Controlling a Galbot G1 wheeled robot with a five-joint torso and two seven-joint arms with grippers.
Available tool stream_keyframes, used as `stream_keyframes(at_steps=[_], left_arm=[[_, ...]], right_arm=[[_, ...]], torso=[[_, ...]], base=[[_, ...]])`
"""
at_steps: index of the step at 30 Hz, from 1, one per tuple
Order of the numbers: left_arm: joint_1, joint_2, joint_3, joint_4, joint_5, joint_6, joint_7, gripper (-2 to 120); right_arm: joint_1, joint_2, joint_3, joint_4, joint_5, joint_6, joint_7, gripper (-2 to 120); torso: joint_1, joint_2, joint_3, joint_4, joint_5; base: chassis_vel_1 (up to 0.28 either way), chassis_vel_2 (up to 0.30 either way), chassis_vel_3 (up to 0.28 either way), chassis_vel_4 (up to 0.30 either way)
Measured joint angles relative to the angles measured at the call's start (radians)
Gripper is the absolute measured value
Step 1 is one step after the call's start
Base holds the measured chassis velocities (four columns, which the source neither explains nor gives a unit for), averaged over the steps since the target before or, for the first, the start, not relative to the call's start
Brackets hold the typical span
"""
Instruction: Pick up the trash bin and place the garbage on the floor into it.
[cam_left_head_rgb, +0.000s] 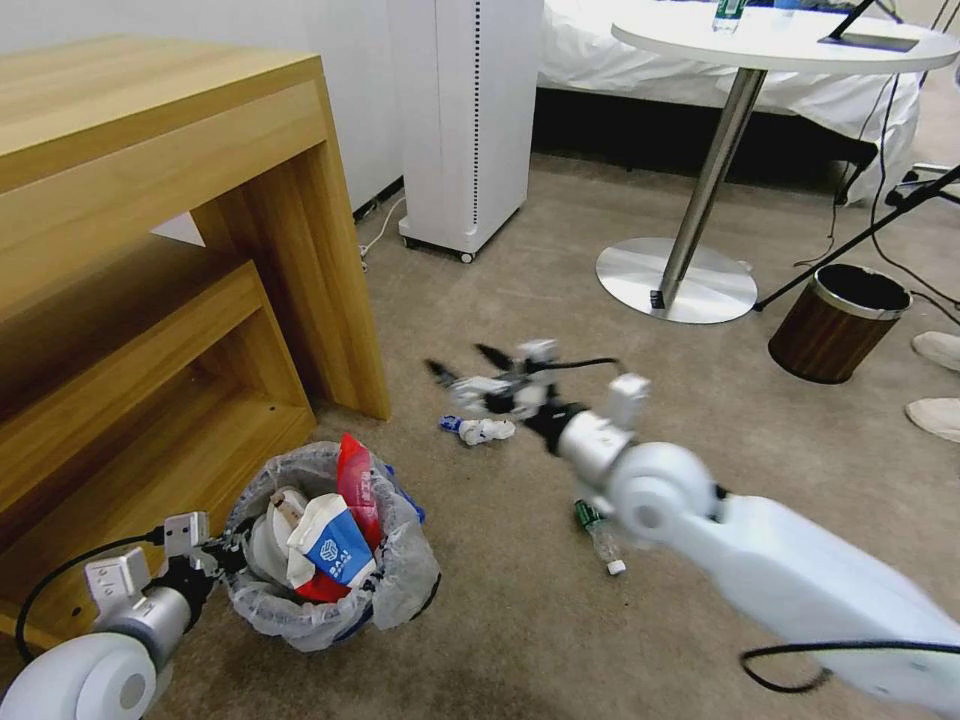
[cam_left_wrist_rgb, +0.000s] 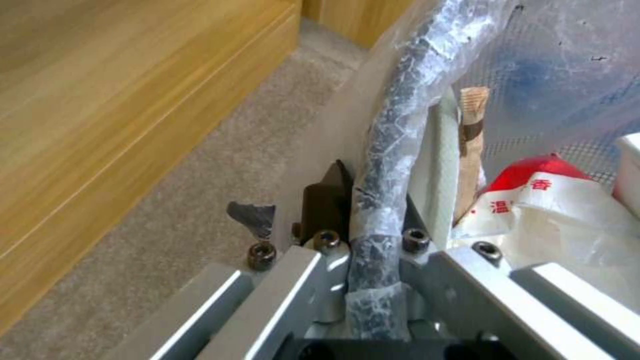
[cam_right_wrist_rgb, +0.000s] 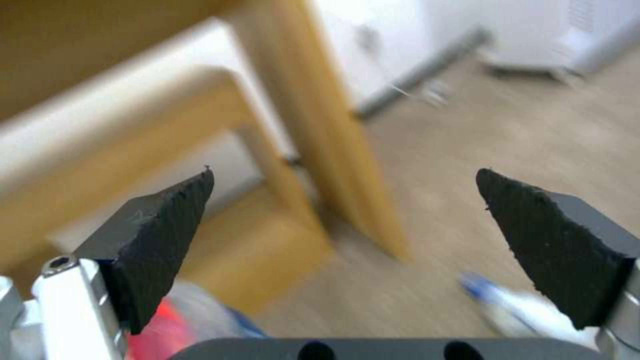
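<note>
trash bin (cam_left_head_rgb: 395, 585) near left on carpet, beside wooden desk (cam_left_head_rgb: 150, 200); crinkled translucent liner holds blue-white carton (cam_left_head_rgb: 330, 550), red-white snack bag, white slipper. our left gripper (cam_left_wrist_rgb: 373, 220) clamped tight on bin's bagged rim. our right gripper (cam_left_head_rgb: 470, 368) hovers mid-floor, black serrated fingers (cam_right_wrist_rgb: 160, 235) spread wide, empty. blue-white wrapper (cam_left_head_rgb: 478, 430) just below it; clear green-label bottle (cam_left_head_rgb: 600, 537) nearer us. brown wood-grain bin (cam_left_head_rgb: 838, 322) far right.

Blue-white wrapper (cam_left_head_rgb: 478, 430) (perhaps crumpled); brown wood-grain bin (cam_left_head_rgb: 838, 322).
</note>
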Motion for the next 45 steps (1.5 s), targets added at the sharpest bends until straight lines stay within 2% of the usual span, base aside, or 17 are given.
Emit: stream_keyframes(at_steps=[1, 2, 3, 4, 5, 7, 9, 11, 12, 16, 23, 33, 45], left_arm=[[0.000, 0.001, -0.002, 0.000, -0.001, 0.000, 0.000, 0], [-0.001, 0.007, -0.003, 0.000, -0.004, 0.000, -0.001, 0], [-0.002, 0.007, -0.003, 0.000, -0.005, 0.000, -0.001, 0], [-0.005, 0.011, -0.003, 0.003, -0.007, 0.000, -0.001, 0], [-0.005, 0.011, -0.003, 0.003, -0.007, 0.000, -0.001, 0], [-0.010, 0.013, -0.003, 0.008, -0.009, 0.000, -0.002, 0], [-0.011, 0.013, -0.003, 0.009, -0.009, 0.000, -0.002, 0], [-0.015, 0.010, -0.001, 0.011, -0.010, 0.000, -0.002, 0], [-0.015, 0.010, -0.001, 0.011, -0.010, 0.000, -0.002, 0], [-0.017, 0.008, 0.000, 0.018, -0.011, -0.001, -0.002, 0], [-0.027, 0.006, 0.007, 0.030, -0.010, -0.002, -0.001, 0], [-0.034, 0.002, 0.015, 0.037, -0.007, -0.002, 0.000, 0], [-0.016, -0.005, 0.013, 0.026, -0.002, -0.008, 0.005, 0]], right_arm=[[-0.023, -0.024, 0.014, 0.002, 0.009, -0.014, 0.019, 100], [-0.078, -0.062, 0.042, 0.003, 0.025, -0.065, 0.108, 100], [-0.083, -0.066, 0.043, 0.003, 0.029, -0.070, 0.119, 100], [-0.126, -0.083, 0.053, 0.000, 0.066, -0.146, 0.243, 100], [-0.126, -0.083, 0.053, 0.000, 0.066, -0.146, 0.243, 100], [-0.167, -0.093, 0.059, -0.017, 0.112, -0.260, 0.353, 100], [-0.178, -0.094, 0.059, -0.025, 0.114, -0.286, 0.372, 100], [-0.215, -0.075, 0.053, -0.063, 0.125, -0.383, 0.453, 100], [-0.215, -0.075, 0.053, -0.063, 0.125, -0.383, 0.453, 100], [-0.242, -0.010, 0.035, -0.131, 0.132, -0.515, 0.538, 100], [-0.252, 0.033, 0.018, -0.229, 0.063, -0.553, 0.521, 100], [-0.284, 0.018, 0.028, -0.272, -0.018, -0.557, 0.461, 100], [-0.249, 0.108, 0.013, -0.493, -0.210, -0.515, 0.318, 100]], torso=[[0.000, 0.000, 0.000, 0.0001, -0.0002], [0.000, 0.000, 0.000, -0.0002, -0.0001], [0.000, 0.000, 0.000, -0.0002, -0.0001], [0.000, 0.000, 0.000, -0.0005, 0.0000], [0.000, 0.000, 0.000, -0.0005, 0.0000], [0.000, 0.000, 0.000, -0.0002, -0.0001], [0.000, 0.000, 0.000, -0.0001, -0.0002], [0.000, 0.000, 0.000, -0.0002, -0.0003], [0.000, 0.000, 0.000, -0.0002, -0.0003], [0.000, 0.000, 0.000, 0.0000, -0.0002], [0.000, 0.000, 0.000, 0.0000, -0.0004], [0.000, 0.000, 0.000, -0.0001, -0.0004], [0.000, 0.000, 0.000, -0.0001, -0.0002]], base=[[0.000, 0.000, 0.000, 0.000], [0.000, 0.000, 0.000, 0.000], [0.000, 0.000, 0.000, 0.000], [0.000, 0.000, 0.000, 0.000], [0.000, 0.000, 0.000, 0.000], [0.000, 0.000, 0.000, 0.000], [0.000, 0.000, 0.000, 0.000], [0.000, 0.000, 0.000, 0.000], [0.000, 0.000, 0.000, 0.000], [0.000, 0.000, 0.000, 0.000], [0.000, 0.000, 0.000, 0.000], [0.000, 0.000, 0.000, 0.000], [0.000, 0.000, 0.000, 0.000]])
